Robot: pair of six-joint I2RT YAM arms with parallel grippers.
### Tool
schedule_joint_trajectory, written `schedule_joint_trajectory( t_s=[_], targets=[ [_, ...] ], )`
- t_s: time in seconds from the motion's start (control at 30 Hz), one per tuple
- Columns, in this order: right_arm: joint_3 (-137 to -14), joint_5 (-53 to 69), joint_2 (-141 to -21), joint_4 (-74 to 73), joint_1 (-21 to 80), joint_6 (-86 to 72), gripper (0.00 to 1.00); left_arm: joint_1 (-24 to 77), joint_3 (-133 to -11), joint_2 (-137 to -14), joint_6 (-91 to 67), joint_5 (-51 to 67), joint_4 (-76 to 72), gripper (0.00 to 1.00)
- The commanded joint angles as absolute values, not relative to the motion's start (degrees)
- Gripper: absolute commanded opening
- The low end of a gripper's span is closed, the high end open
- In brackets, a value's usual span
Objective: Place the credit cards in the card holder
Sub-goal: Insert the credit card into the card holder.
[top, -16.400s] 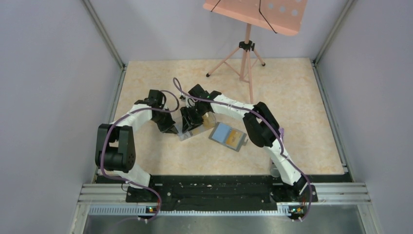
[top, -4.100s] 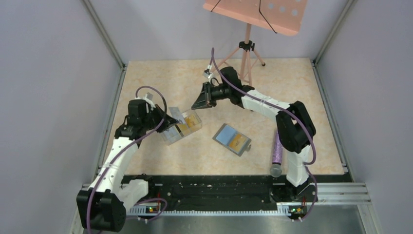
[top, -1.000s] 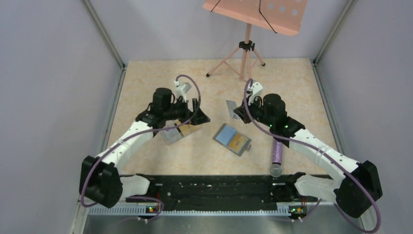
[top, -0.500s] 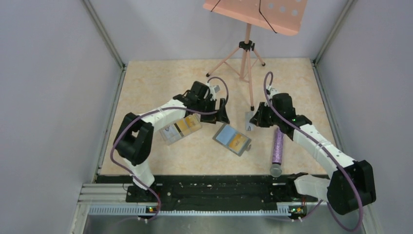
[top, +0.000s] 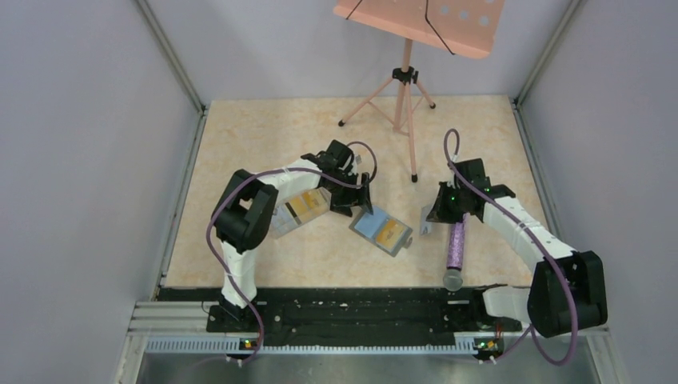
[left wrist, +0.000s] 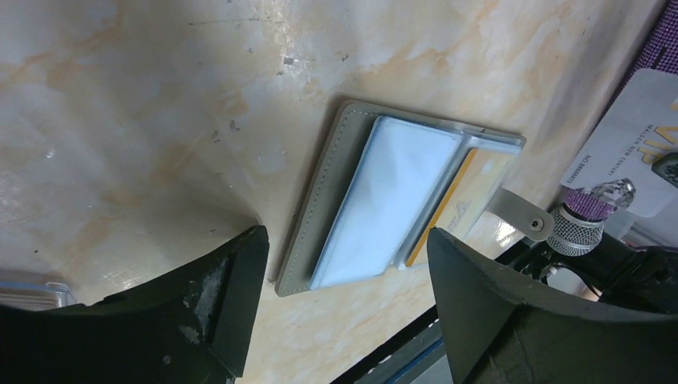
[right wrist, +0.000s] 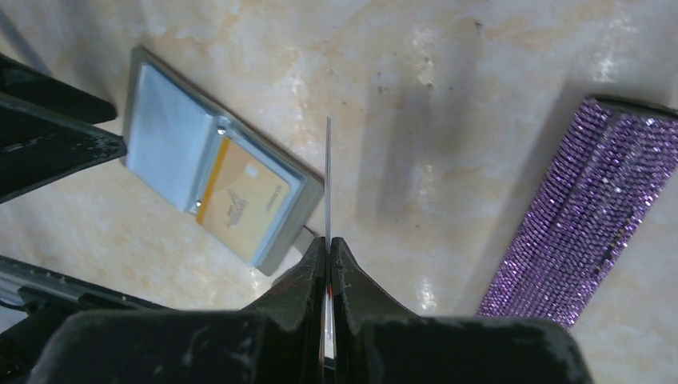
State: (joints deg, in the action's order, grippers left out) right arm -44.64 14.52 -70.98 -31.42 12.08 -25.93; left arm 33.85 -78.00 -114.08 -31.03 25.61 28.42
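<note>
The card holder [top: 380, 230] lies open on the table, with a pale blue pocket and an orange credit card [right wrist: 240, 197] tucked in its right half. My left gripper [top: 364, 204] hovers open over the holder's left end [left wrist: 320, 232], one finger on each side, nothing held. My right gripper [top: 429, 218] is shut on a whitish credit card [top: 424, 225]. That card stands on edge [right wrist: 328, 172] just right of the holder [right wrist: 172, 136]. More orange credit cards [top: 304, 206] lie in a clear box.
The clear plastic box [top: 280, 222] sits left of the holder, under the left arm. A purple glitter tube [top: 456, 244] lies right of the held card. A pink music stand's tripod [top: 404, 88] stands at the back. Grey walls enclose the table.
My left gripper has swung right from the clear box to the card holder and opened wide. My right gripper has carried its card right and toward me, down beside the holder.
</note>
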Motion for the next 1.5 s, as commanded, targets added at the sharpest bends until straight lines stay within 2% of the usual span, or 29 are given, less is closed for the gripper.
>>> schedule_joint_trajectory(
  t_s=[0.0, 0.23, 0.53, 0.8, 0.9, 1.07, 1.23, 1.37, 1.47],
  targets=[
    [-46.8, 9.3, -72.3, -37.5, 11.2, -26.3, 0.0, 34.9, -78.5, -115.4, -32.1, 25.5, 31.0, 0.77],
    [-46.7, 12.1, -78.8, -38.9, 11.2, -25.2, 0.0, 37.6, -80.1, -117.6, -33.4, 23.3, 34.0, 0.77],
    [-47.2, 22.4, -87.9, -33.8, 11.2, -26.4, 0.0, 38.8, -82.1, -118.1, -34.8, 23.3, 37.4, 0.65],
    [-54.7, 17.7, -91.1, -33.5, 11.2, -24.2, 0.0, 38.8, -73.2, -110.6, -38.5, 23.1, 34.7, 0.57],
    [-58.0, 18.1, -93.3, -34.0, 11.3, -22.8, 0.0, 38.8, -68.5, -107.8, -41.2, 24.3, 31.3, 0.47],
    [-61.9, 13.4, -94.6, -36.8, 11.3, -19.3, 0.0, 38.8, -66.6, -105.8, -42.5, 24.1, 29.8, 0.4],
    [-63.1, 5.8, -90.0, -38.9, 11.3, -16.4, 0.0, 38.8, -66.9, -105.8, -42.6, 23.6, 30.0, 0.42],
    [-62.9, 8.5, -84.1, -39.1, 11.3, -13.3, 0.0, 38.8, -66.9, -103.0, -41.0, 19.7, 30.4, 0.55],
    [-61.0, 15.3, -80.5, -37.4, 11.3, -12.1, 0.0, 38.8, -66.6, -100.1, -39.5, 17.5, 29.2, 0.63]
  ],
)
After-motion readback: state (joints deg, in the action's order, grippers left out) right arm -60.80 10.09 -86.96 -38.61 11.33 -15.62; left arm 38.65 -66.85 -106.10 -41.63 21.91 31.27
